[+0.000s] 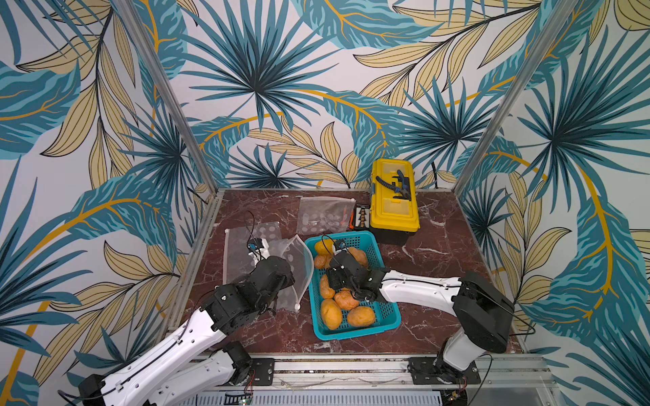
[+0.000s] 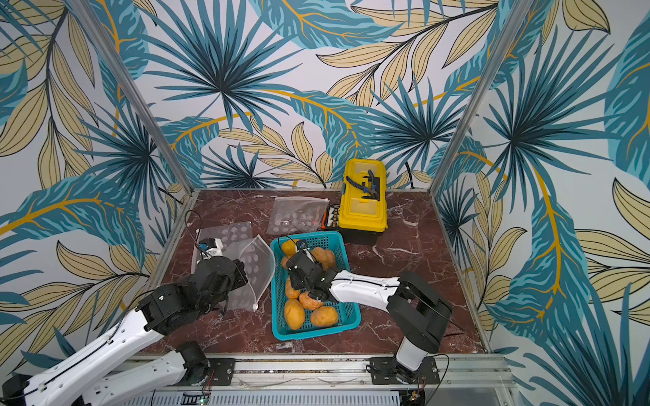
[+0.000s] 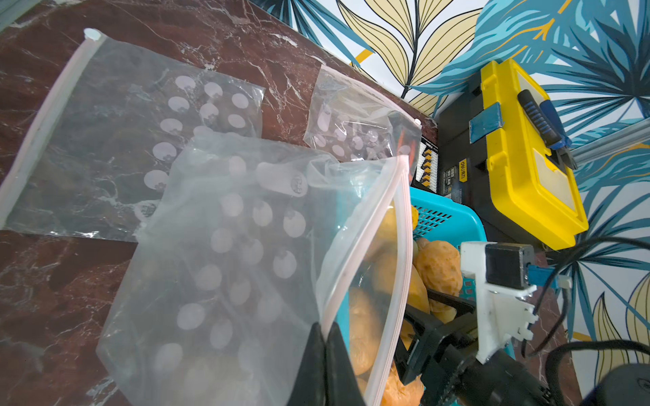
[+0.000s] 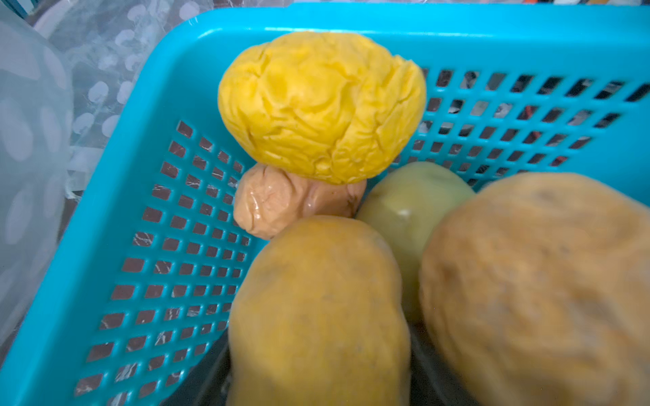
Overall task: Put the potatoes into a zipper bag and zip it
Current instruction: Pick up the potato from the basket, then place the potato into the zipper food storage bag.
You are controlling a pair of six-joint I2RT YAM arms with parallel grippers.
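Potatoes (image 1: 330, 313) are seen heaped in the teal basket (image 1: 355, 332) at mid-table. Just beside it, a zipper bag (image 3: 228, 246) is held up by its rim, clamped tight by the left gripper (image 3: 325, 337). The right gripper (image 3: 431, 316) is found down among the potatoes, and its jaws are partly open, though whether they are closing cannot be judged.

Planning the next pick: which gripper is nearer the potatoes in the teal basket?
Right. The right gripper is down inside the basket among the potatoes; the left gripper is outside it, beside the basket, pinching the rim of the open zipper bag.
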